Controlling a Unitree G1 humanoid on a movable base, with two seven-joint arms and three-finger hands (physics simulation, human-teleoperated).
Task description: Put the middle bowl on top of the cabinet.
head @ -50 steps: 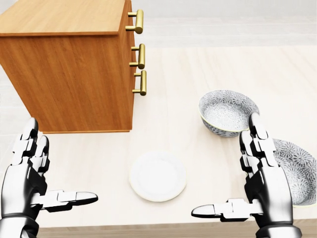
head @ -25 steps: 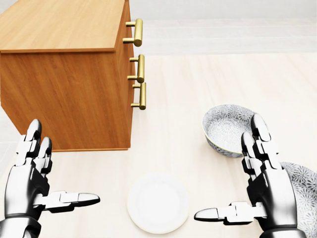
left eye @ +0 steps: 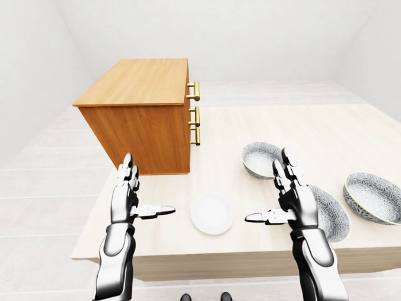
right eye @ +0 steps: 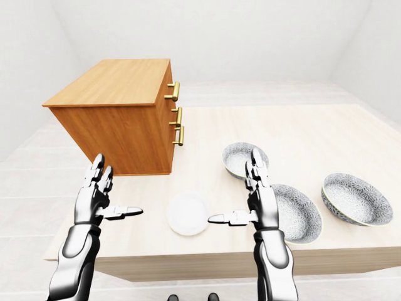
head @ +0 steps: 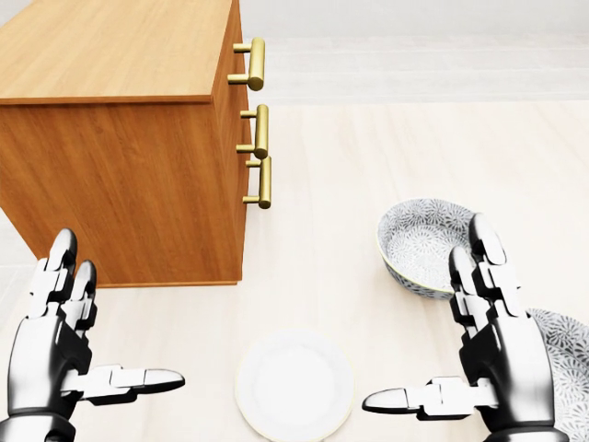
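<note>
In the left-eye view, a pale wooden table (left eye: 326, 135) is seen carrying a box-shaped orange-brown wooden cabinet (left eye: 141, 113) at its left part, with three brass handles (left eye: 195, 116) on the side facing right. Three grey patterned ceramic bowls are lined up along the right part of the table: a small one (left eye: 260, 158) nearest the cabinet, the middle bowl (left eye: 329, 212) partly hidden behind the right hand, and a far right bowl (left eye: 372, 197). A flat round white plate (left eye: 211, 213) is laid between the two hands, near the table's lower edge. The silver left hand (left eye: 128, 195) is held upright with fingers straight and thumb pointing right; nothing is gripped. The silver right hand (left eye: 294, 199) is likewise spread, thumb pointing left, empty.

In the head view, the cabinet fills the upper left, and the white plate is cut by the bottom edge. The right hand is shown with fingers apart, standing before the small bowl and just left of the middle bowl, of which only a sliver is visible at the right edge. Whether the hand touches the middle bowl cannot be told.

In the right-eye view, the middle bowl is seen resting on the table between the other two bowls, apart from both, well away from the cabinet.
</note>
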